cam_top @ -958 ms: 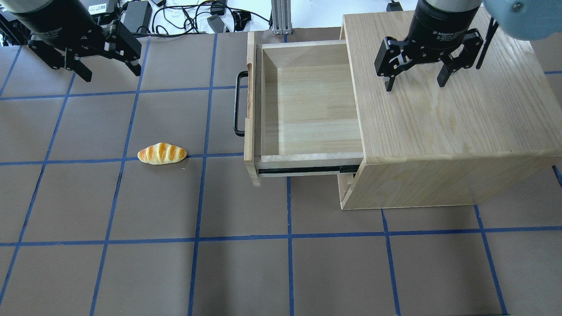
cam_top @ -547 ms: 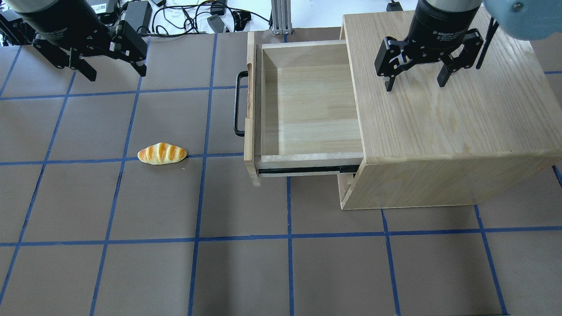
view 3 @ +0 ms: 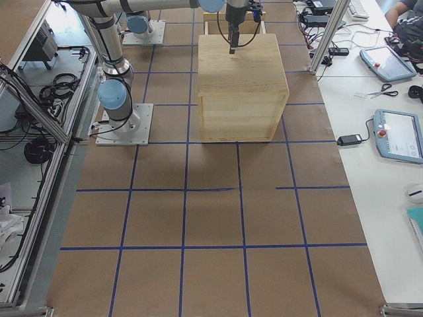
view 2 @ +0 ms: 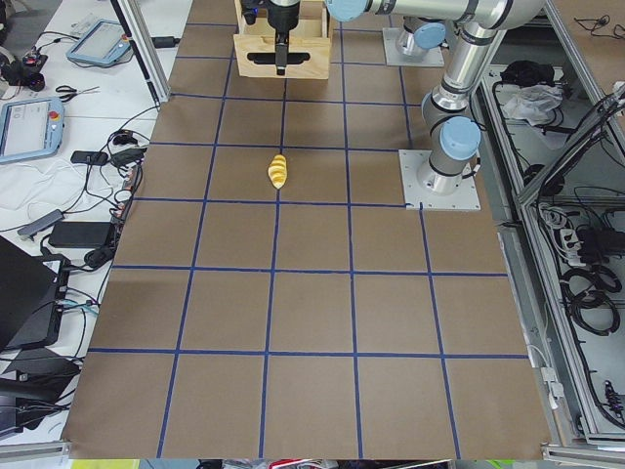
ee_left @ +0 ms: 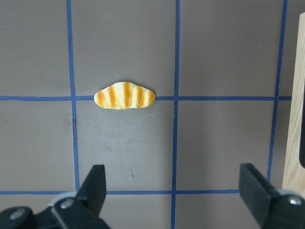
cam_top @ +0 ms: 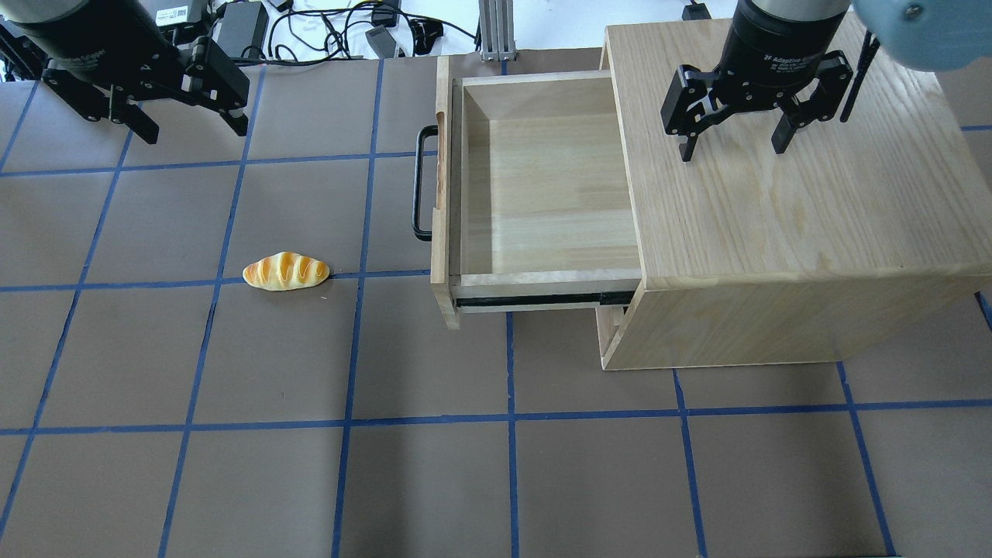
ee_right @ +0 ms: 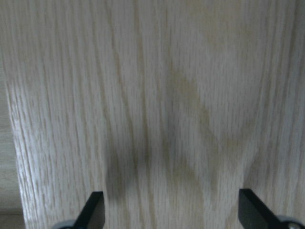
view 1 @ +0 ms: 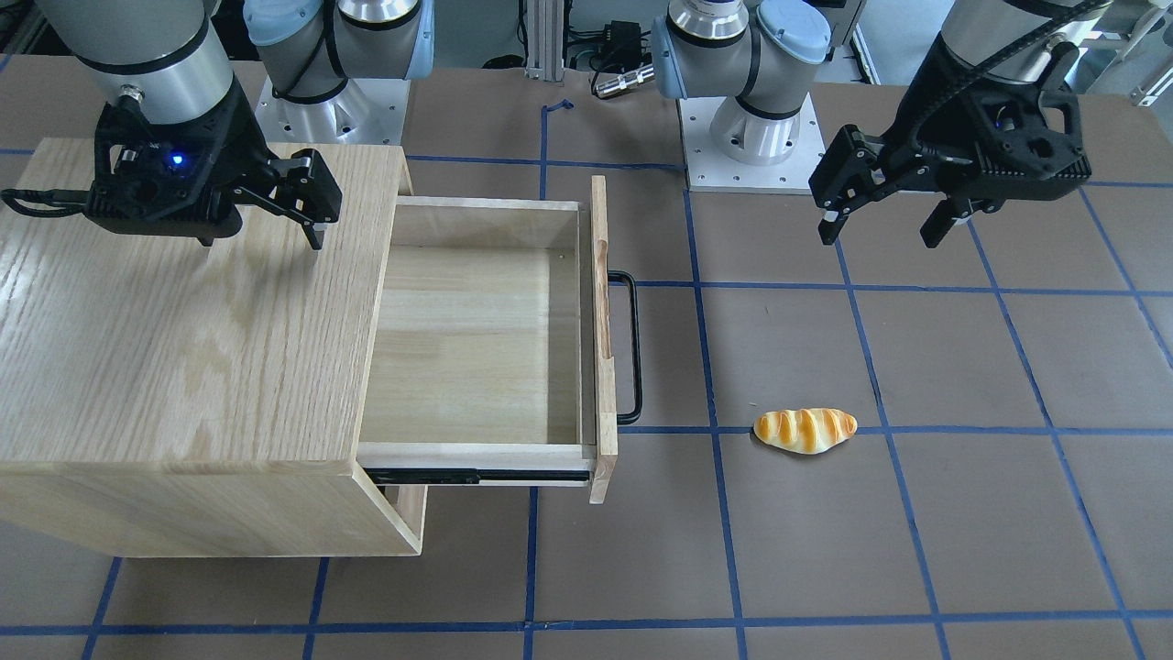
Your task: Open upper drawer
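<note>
- Locate the upper drawer [cam_top: 542, 194] extended well out of the cabinet [cam_top: 775, 232], toward the robot's left, with the pale interior exposed from above
- Confirm the black bar handle [cam_top: 419, 182] free of any contact
- Compare with the views from one second and half a second earlier: no change in drawer extension
- Note the left hand [cam_top: 191, 128] with fingers spread apart, gripping nothing, raised over the table [cam_top: 232, 465] near its rear edge and well apart from the handle
- Record only a small sideways drift and turn of the left hand over the last second, with no approach to the drawer
- Note the right hand [cam_top: 733, 147] with fingers apart, gripping nothing, poised just above the cabinet top, unmoved over the same second
- Disregard the bread roll [cam_top: 286, 271] lying on the table, apart from the drawer front
- Judge the opening as complete: handle released, drawer at rest, no further pull apparently required
</note>
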Robot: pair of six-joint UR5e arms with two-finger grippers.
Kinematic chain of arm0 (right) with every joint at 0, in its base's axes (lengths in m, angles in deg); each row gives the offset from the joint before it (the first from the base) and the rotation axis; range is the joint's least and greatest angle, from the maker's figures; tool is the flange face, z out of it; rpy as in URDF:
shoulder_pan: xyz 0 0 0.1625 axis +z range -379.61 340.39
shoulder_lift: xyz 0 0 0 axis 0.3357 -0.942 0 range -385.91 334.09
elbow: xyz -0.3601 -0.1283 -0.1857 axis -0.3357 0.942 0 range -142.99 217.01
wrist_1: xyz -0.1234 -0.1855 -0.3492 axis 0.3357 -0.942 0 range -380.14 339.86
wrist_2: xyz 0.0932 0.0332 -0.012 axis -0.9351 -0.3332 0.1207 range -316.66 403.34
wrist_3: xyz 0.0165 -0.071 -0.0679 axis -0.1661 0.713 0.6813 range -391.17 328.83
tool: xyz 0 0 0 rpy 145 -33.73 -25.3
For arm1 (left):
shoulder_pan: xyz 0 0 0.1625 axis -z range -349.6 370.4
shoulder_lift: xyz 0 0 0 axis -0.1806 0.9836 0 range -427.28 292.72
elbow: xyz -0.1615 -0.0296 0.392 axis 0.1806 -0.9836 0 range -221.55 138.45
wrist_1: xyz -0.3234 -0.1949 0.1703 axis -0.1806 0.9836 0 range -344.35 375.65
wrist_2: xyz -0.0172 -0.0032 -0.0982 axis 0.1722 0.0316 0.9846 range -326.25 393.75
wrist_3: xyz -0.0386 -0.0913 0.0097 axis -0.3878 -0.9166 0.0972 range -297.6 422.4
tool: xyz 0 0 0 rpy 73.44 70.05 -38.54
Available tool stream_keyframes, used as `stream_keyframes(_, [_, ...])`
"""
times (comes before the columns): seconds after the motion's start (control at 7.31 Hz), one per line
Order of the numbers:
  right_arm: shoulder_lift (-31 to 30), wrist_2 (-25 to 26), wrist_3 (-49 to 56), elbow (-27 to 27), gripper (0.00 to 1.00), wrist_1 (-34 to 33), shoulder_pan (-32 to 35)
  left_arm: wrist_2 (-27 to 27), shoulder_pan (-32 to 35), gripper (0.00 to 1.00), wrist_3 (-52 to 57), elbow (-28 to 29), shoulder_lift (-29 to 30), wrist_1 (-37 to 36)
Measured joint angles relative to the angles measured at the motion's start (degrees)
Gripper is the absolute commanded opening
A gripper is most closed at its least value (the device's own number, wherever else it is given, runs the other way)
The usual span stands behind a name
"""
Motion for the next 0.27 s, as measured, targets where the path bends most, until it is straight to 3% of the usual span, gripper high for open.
stream_keyframes(0.27, [0.0,0.0,0.1,0.0,1.00,0.0,0.0,0.0,0.0,1.00,0.0,-0.1,0.4,0.0])
